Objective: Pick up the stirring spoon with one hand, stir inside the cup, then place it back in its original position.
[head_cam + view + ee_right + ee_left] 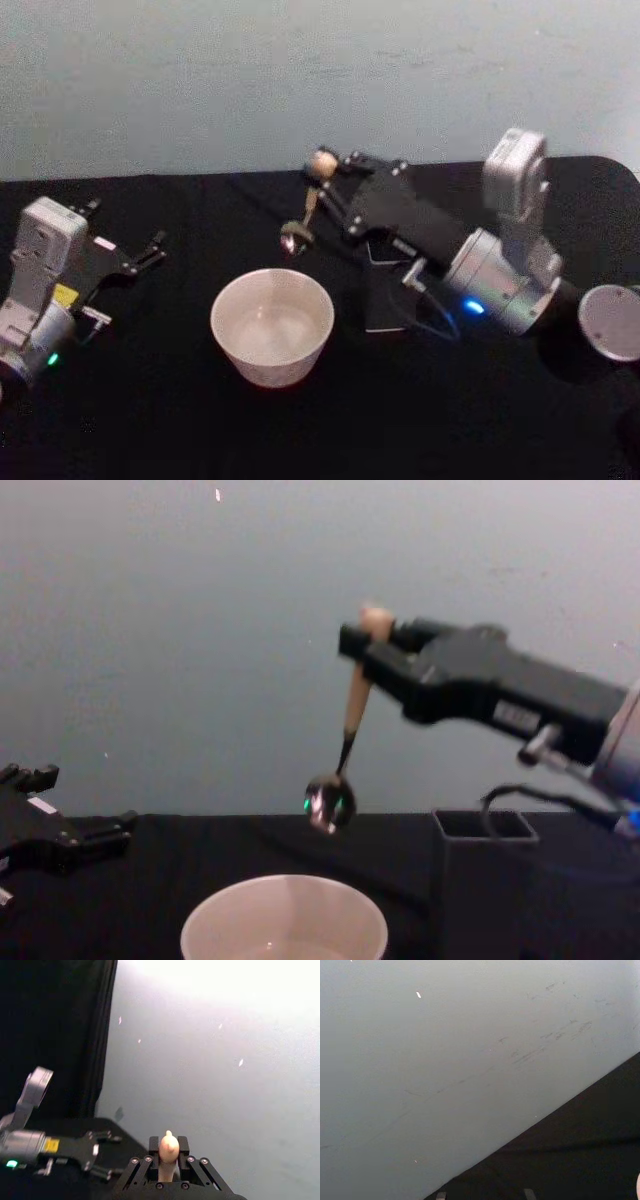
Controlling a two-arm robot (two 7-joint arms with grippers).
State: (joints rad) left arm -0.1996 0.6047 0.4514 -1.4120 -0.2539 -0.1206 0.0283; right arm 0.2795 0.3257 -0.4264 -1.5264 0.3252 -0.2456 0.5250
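Note:
My right gripper (335,172) (362,640) is shut on the beige handle of the stirring spoon (309,205) (352,708). The spoon hangs almost upright, its shiny bowl (330,805) in the air above and just behind the cup's far rim. In the right wrist view the bear-head top (168,1149) sticks up between the fingers. The cream-white cup (272,325) (285,920) stands on the black table in front of me, a little liquid at its bottom. My left gripper (150,250) (90,835) rests open at the left side of the table, away from the cup.
A dark grey square holder (485,880) (385,295) stands right of the cup, under the right arm. The grey round disc (610,322) at the right edge is part of the right arm. A pale wall runs behind the table.

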